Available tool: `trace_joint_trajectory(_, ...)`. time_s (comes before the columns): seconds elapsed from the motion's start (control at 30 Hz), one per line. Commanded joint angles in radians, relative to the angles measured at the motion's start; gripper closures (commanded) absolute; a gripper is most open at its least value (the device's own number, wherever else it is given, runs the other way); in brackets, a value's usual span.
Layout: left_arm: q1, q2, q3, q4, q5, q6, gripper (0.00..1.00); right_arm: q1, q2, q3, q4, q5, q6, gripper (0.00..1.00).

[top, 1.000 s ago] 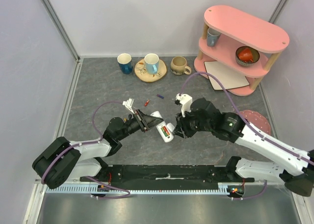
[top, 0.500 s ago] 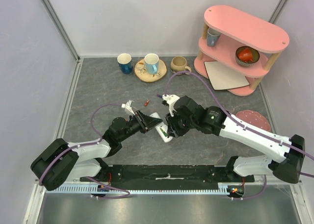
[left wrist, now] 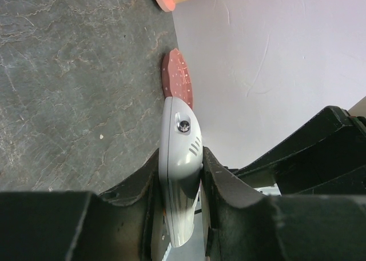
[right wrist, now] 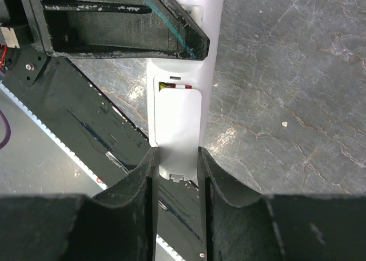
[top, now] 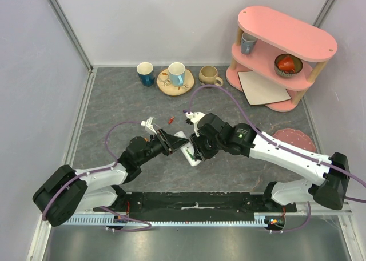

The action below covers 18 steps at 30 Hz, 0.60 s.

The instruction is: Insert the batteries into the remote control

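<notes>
Noted left gripper (left wrist: 180, 164) clamped on slim white plastic remote control (left wrist: 178, 129). Found right gripper (right wrist: 177, 156), three o'clock, pinching white battery cover (right wrist: 178, 121).

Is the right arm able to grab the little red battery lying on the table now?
Probably not yet: the right gripper is pinching the white cover; the red battery lies uncovered close by.

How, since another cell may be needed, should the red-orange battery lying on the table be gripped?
Take the red-orange battery across its middle, coming straight down from above and closing across its thin width. It lies flat on the table, so a sideways approach would likely roll it.
</notes>
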Motion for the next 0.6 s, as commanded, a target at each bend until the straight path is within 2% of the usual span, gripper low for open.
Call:
trace_joint_trajectory(0.0, -0.006, -0.026, 0.033, 0.018, 0.001, 0.006, 0.98, 0.004, 0.003, 0.038, 0.022, 0.016, 0.009, 1.00)
trace_joint_trajectory(0.57, -0.014, -0.032, 0.045, -0.005, 0.007, 0.017, 0.98, 0.018, 0.034, 0.039, 0.042, 0.015, 0.009, 1.00)
